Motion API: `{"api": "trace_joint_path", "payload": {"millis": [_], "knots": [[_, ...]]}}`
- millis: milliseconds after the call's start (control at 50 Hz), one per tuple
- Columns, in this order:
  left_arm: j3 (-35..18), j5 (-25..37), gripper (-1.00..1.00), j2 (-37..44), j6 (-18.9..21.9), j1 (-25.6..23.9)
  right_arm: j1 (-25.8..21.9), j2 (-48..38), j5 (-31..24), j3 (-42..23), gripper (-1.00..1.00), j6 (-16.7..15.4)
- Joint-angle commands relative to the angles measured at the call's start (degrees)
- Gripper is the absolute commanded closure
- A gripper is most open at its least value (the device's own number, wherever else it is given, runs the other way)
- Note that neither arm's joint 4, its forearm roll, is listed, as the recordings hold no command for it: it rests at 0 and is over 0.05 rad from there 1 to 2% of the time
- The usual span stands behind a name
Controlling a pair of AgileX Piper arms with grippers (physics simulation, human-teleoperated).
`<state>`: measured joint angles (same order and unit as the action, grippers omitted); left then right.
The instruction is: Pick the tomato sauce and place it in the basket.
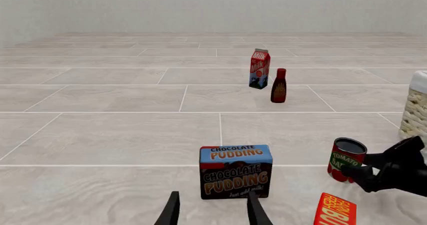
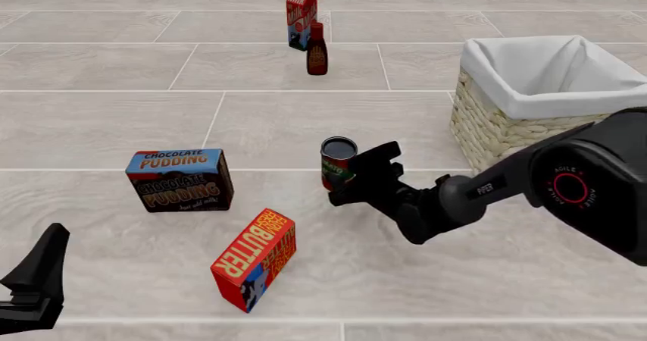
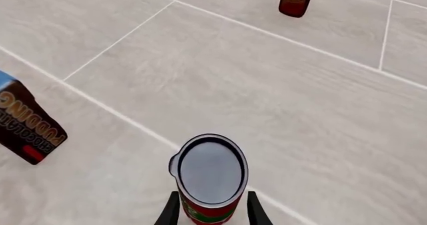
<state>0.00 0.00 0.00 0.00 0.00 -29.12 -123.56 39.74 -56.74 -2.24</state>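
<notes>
The tomato sauce (image 2: 338, 161) is a small red can with a green band and a dark flat top, standing upright on the tiled floor in the middle. My right gripper (image 2: 343, 187) is low at the can with one finger on each side of it, open; the right wrist view shows the tomato sauce (image 3: 211, 177) filling the gap between the fingers of the right gripper (image 3: 212, 207). The basket (image 2: 505, 125) with its white lining stands to the right of the can. My left gripper (image 1: 212, 207) is open and holds nothing, near the chocolate pudding box (image 1: 235, 171).
A chocolate pudding box (image 2: 179, 179) stands to the left of the can. A butter box (image 2: 254, 258) lies tilted in front of it. Far back stand a milk carton (image 2: 300, 17) and a dark brown bottle (image 2: 317, 49). My left gripper (image 2: 42, 261) is at the lower left corner.
</notes>
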Motion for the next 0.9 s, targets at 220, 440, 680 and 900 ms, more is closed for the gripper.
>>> {"api": "trace_joint_path", "payload": {"millis": [220,440,680,900], "knots": [[0.0,0.0,-1.00,0.0,0.0,0.0,0.0,-1.1,-0.4,-1.1,-1.00,-0.1],[0.0,0.0,-1.00,0.0,0.0,0.0,-0.1,-1.2,-1.0,-1.7,-1.00,-0.1],[0.0,0.0,-1.00,0.0,0.0,0.0,0.0,-1.5,-1.2,-2.2,-1.00,-0.2],[0.0,0.0,-1.00,0.0,0.0,0.0,0.0,-1.5,-1.1,-2.1,-1.00,-0.2]]}}
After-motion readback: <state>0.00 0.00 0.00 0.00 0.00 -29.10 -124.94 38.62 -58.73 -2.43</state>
